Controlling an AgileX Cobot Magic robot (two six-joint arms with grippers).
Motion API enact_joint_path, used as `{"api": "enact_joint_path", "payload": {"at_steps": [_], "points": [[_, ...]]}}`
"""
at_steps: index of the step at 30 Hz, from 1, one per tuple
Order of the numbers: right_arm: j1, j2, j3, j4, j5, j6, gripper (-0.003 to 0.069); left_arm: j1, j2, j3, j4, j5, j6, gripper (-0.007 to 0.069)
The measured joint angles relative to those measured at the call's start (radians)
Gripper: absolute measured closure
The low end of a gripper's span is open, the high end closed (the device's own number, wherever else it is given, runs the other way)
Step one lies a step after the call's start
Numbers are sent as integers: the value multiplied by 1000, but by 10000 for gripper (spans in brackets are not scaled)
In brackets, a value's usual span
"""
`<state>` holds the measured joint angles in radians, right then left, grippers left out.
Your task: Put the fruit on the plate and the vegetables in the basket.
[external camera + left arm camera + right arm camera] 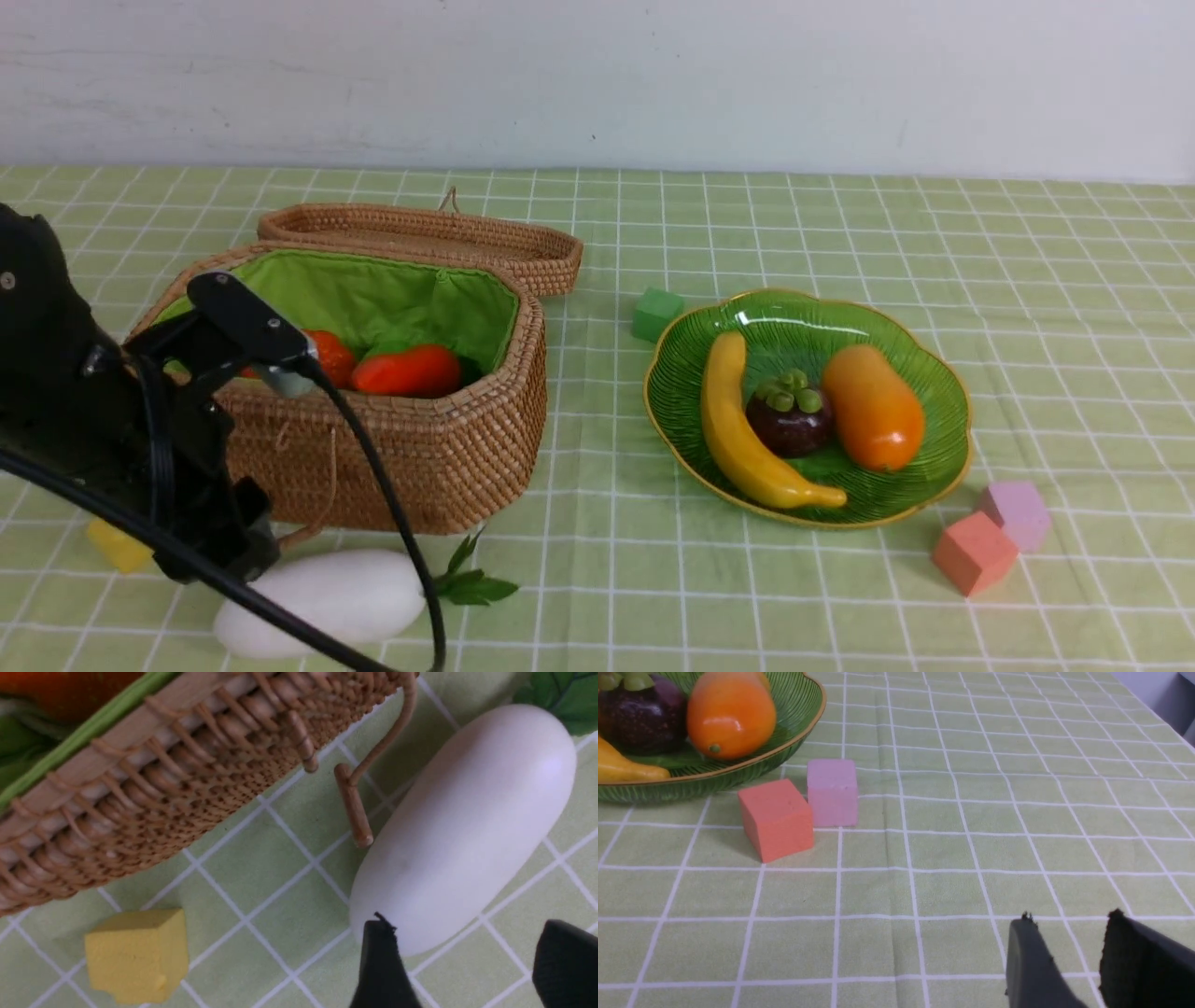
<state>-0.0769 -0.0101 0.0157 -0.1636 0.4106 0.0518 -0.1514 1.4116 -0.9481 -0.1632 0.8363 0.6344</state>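
Three fruits on plate: banana (747, 425), mangosteen (790, 415) and mango (873, 406), side by side in the green gold-rimmed plate (938, 373), right of centre on the checked tablecloth (747, 579).
Two vegetables in basket: carrot (408, 371) and pumpkin (329, 357), only partly seen, lying against the green lining of the woven basket (448, 448).
Radish: white radish (327, 597) on the cloth just in front of the basket, on its side, leaves (471, 581) pointing right; in the left wrist view its blunt end (462, 826) close beside the basket's loop clasp (355, 807).
Lid: woven lid (420, 235) flat on the cloth behind the basket.
Left gripper: (460, 961) low over the radish's blunt end, jaws spread apart, nothing between them, one fingertip (380, 952) over the radish's edge; contact cannot be told.
Right gripper: (1066, 947) above bare cloth, well apart from the plate, jaws parted by a narrow gap, nothing held.
Foam cubes: yellow cube (135, 954) by the basket's near left corner; green cube (656, 314) between lid and plate; orange cube (776, 819) and pink cube (832, 792) touching, just beside the plate's near right rim.
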Motion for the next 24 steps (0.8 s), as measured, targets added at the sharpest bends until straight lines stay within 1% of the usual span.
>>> {"api": "enact_joint_path", "payload": {"at_steps": [2, 4, 6, 8, 10, 12, 16, 24], "points": [[0, 0, 0, 0, 0, 0, 419, 3, 1, 0, -27, 3, 32, 137], [0, 0, 0, 0, 0, 0, 419, 3, 23, 1, -83, 5, 102, 55], [0, 0, 0, 0, 0, 0, 419, 3, 60, 8, -106, 8, 174, 8], [0, 0, 0, 0, 0, 0, 419, 3, 97, 13, -123, 18, 243, -10], [0, 0, 0, 0, 0, 0, 419, 3, 143, 18, -155, 13, 322, -20], [0, 0, 0, 0, 0, 0, 419, 3, 172, 19, -171, -17, 360, -21], [0, 0, 0, 0, 0, 0, 419, 3, 202, 18, -171, -80, 378, -20], [0, 0, 0, 0, 0, 0, 419, 3, 249, 18, -172, -89, 380, 3]]}}
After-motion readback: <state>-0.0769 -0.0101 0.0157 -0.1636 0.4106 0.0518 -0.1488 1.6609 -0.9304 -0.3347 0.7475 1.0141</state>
